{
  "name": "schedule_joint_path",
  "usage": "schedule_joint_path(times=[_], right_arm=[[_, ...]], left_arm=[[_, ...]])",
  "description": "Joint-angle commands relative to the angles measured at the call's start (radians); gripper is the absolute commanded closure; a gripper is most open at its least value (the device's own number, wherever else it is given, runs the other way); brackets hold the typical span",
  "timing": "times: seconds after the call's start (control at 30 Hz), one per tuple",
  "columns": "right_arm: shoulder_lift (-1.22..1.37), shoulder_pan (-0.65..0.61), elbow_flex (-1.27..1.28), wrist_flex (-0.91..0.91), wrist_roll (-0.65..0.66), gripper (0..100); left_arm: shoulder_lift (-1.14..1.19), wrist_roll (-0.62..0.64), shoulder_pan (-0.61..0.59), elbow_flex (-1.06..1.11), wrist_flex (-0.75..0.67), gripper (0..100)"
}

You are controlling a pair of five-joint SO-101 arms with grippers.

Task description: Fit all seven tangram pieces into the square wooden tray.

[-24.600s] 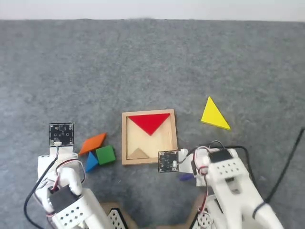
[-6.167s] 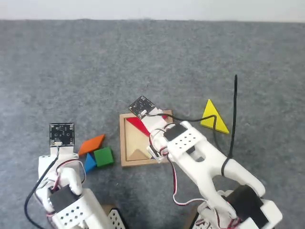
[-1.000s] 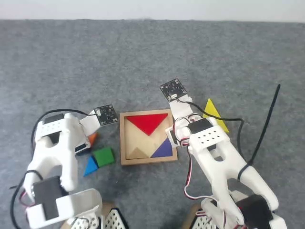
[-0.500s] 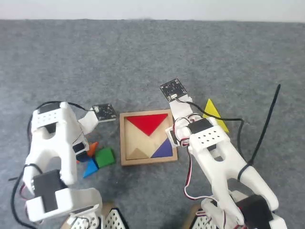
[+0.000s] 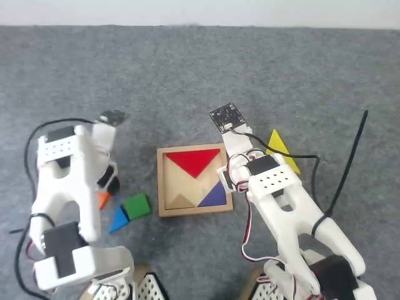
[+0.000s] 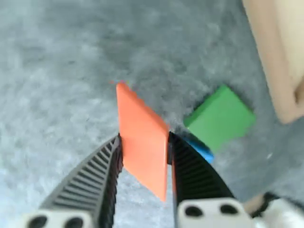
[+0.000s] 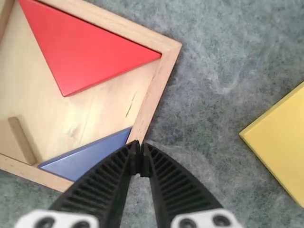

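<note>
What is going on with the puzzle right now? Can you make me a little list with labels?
Tray: square wooden tray on the grey mat
Inside the tray: red triangle, purple triangle, plain wooden triangle
Left gripper: shut on the orange piece
Right gripper: shut, holding nothing, at the tray's edge beside the purple triangle
Outside the tray: yellow triangle, green square, blue triangle, orange piece

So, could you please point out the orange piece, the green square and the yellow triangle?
orange piece [image 6: 141, 142]: left wrist view, face centre.
green square [image 6: 219, 116]: left wrist view, top face.
yellow triangle [image 7: 280, 140]: right wrist view, visible face.
</note>
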Motion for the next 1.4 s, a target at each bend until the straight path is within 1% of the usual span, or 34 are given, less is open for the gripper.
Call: schedule_joint_path(times=[0.0,0.1,0.2,0.3,0.4,0.5,0.57,0.67,0.77,0.9,1.03,1.13,1.3,1.37], right_arm=[[-0.013,-0.008,-0.005,-0.004,0.012,98.9],[-0.013,-0.008,-0.014,0.002,0.011,98.9],[-0.042,-0.002,-0.034,0.047,0.009,98.9],[-0.119,-0.001,-0.031,0.107,0.006,98.9],[-0.208,0.019,-0.003,0.127,0.005,98.9],[-0.277,0.084,0.009,0.128,-0.051,98.9],[-0.311,0.133,0.009,0.133,-0.101,98.9],[-0.329,0.174,0.009,0.134,-0.144,98.9],[-0.329,0.182,0.009,0.134,-0.17,98.9],[-0.329,0.185,0.009,0.136,-0.175,98.9],[-0.329,0.211,0.009,0.137,-0.213,98.9],[-0.34,0.246,0.006,0.137,-0.215,98.9],[-0.34,0.252,0.006,0.136,-0.216,98.9],[-0.34,0.252,0.006,0.136,-0.216,98.9]], left_arm=[[-0.003,0.256,0.017,-0.151,0.101,99],[-0.003,0.371,0.051,-0.225,0.164,99],[-0.003,0.473,0.124,-0.266,0.192,99],[-0.003,0.578,0.232,-0.28,0.186,99],[-0.003,0.681,0.379,-0.291,0.183,99],[0.003,0.792,0.532,-0.3,0.138,99],[0.009,0.861,0.617,-0.295,0.063,99],[0.009,0.948,0.718,-0.283,-0.029,99],[0.011,1.022,0.795,-0.278,-0.094,99],[0.011,1.102,0.853,-0.278,-0.183,99],[0.057,1.16,0.891,-0.282,-0.212,99],[0.14,1.162,0.91,-0.285,-0.255,98],[0.267,1.158,0.927,-0.288,-0.321,98],[0.296,1.158,0.937,-0.308,-0.318,98]])
